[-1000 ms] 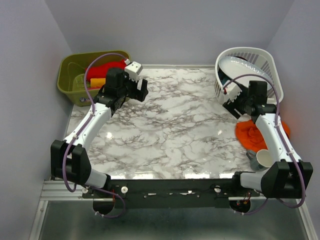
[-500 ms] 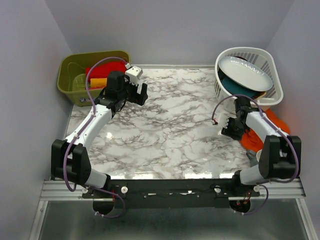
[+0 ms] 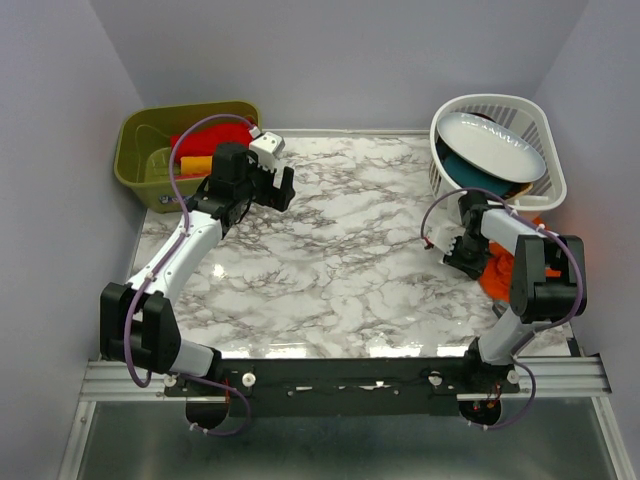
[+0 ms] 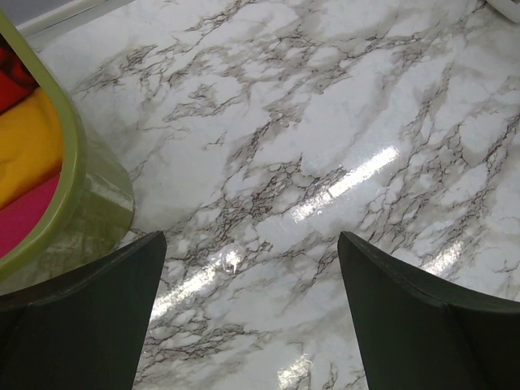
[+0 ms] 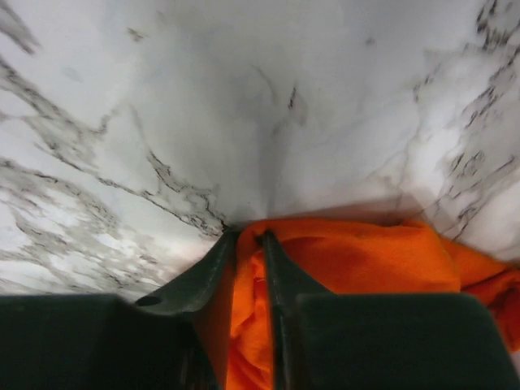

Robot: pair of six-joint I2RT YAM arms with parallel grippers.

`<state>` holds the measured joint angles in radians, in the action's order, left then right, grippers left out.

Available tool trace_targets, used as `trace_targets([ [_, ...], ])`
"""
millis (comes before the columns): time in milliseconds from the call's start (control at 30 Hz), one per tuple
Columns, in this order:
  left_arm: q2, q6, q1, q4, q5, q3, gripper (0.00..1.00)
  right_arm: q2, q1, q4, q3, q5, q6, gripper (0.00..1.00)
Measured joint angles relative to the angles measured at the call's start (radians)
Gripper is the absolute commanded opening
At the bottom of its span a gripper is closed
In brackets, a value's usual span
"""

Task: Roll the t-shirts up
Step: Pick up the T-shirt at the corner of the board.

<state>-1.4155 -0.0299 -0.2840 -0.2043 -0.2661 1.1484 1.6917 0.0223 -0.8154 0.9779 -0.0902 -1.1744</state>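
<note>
The right gripper (image 3: 463, 256) presses down at the right edge of the marble table (image 3: 340, 250), its two fingers drawn almost together on a fold of the orange shirt (image 3: 497, 278). In the right wrist view the gripper's (image 5: 249, 237) tips meet at centre frame, a strip of the shirt (image 5: 357, 260) pinched between them and touching the tabletop. The rest of the cloth bunches to the lower right, behind and beside the fingers. From above, the shirt lies crumpled at the table's right side, just below the white basket (image 3: 545, 128), partly hidden by the folded right arm. The basket, upper right, holds a white plate (image 3: 495, 145) over a teal item (image 3: 468, 172).

At upper left the left gripper (image 3: 283, 186) hangs above bare marble beside the green bin (image 3: 133, 150), fingers spread wide and holding nothing. The left wrist view shows the gripper (image 4: 252, 240) with only tabletop between its tips and the bin's (image 4: 75, 166) rim at the left edge. Inside the bin lie a red shirt (image 3: 215, 135) and a yellow shirt (image 4: 28, 154).
</note>
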Motion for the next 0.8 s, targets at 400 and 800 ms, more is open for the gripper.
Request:
trace_targets([
  [400,0.0,0.0,0.0,0.002,0.0,0.0,0.99,-0.062,-0.169,-0.04,0.128,0.047,0.041,0.01],
  [800,0.0,-0.006,0.016,0.02,0.044,-0.01,0.98,0.077,-0.518,-0.072,1.069,0.409,0.232,0.01],
])
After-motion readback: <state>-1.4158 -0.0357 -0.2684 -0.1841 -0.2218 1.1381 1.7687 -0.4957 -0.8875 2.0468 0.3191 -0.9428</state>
